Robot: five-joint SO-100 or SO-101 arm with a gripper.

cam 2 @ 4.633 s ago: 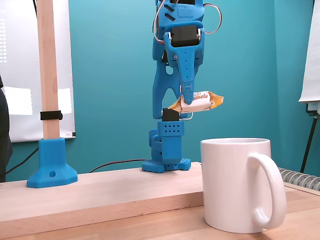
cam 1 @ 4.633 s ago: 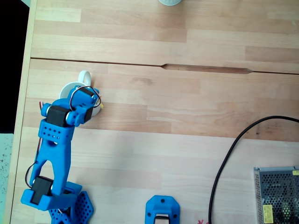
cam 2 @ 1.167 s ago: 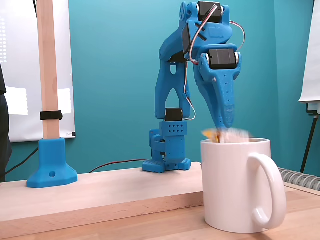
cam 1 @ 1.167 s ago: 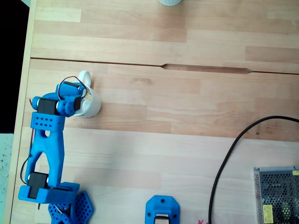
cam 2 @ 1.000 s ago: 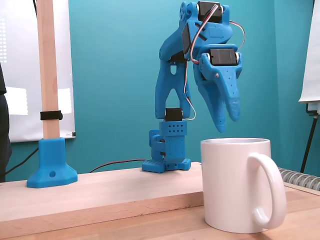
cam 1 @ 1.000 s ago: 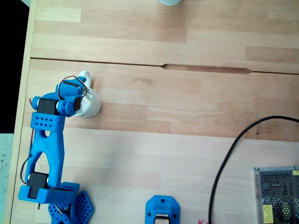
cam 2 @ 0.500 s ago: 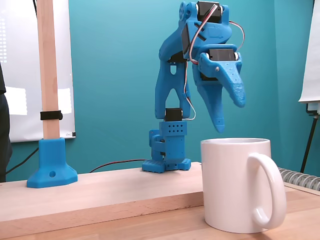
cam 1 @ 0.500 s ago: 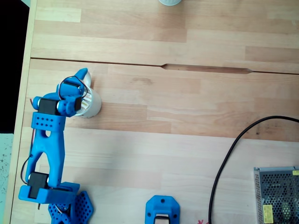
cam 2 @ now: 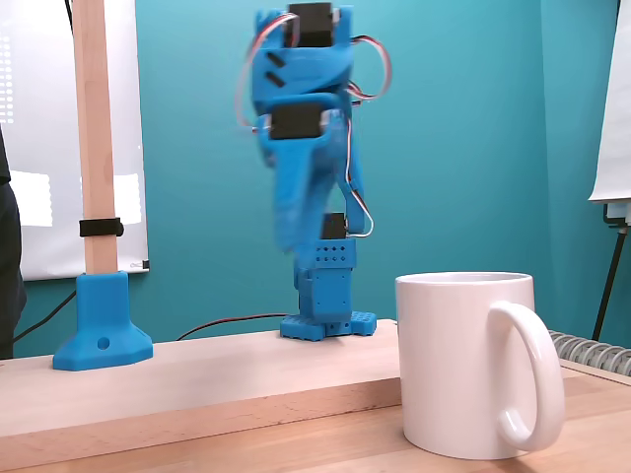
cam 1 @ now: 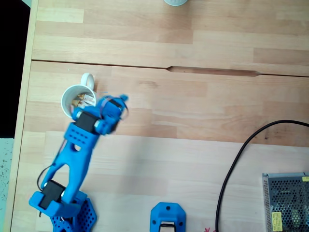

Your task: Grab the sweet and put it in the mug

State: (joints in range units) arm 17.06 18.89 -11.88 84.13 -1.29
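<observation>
In the fixed view from above, the sweet (cam 1: 83, 101) is seen lying inside the mug (cam 1: 70, 92), which stands on the wooden table (cam 1: 193, 145) with its handle pointing away from the arm. Just right of the mug, the gripper (cam 1: 116, 104) is held above the table, touching neither. Nothing is seen held in it, but whether its jaws are parted cannot be told, since it is blurred in both fixed views. In the side view, the gripper (cam 2: 288, 232) hangs left of the mug (cam 2: 463, 365).

Teal wall (cam 2: 197, 148) behind. Light wooden bench (cam 1: 193, 145), plank-jointed, evenly lit. Whiteboard (cam 2: 35, 138) at left, another (cam 2: 613, 99) at right. Upright wooden post (cam 2: 94, 138) in blue base (cam 2: 102, 335).
</observation>
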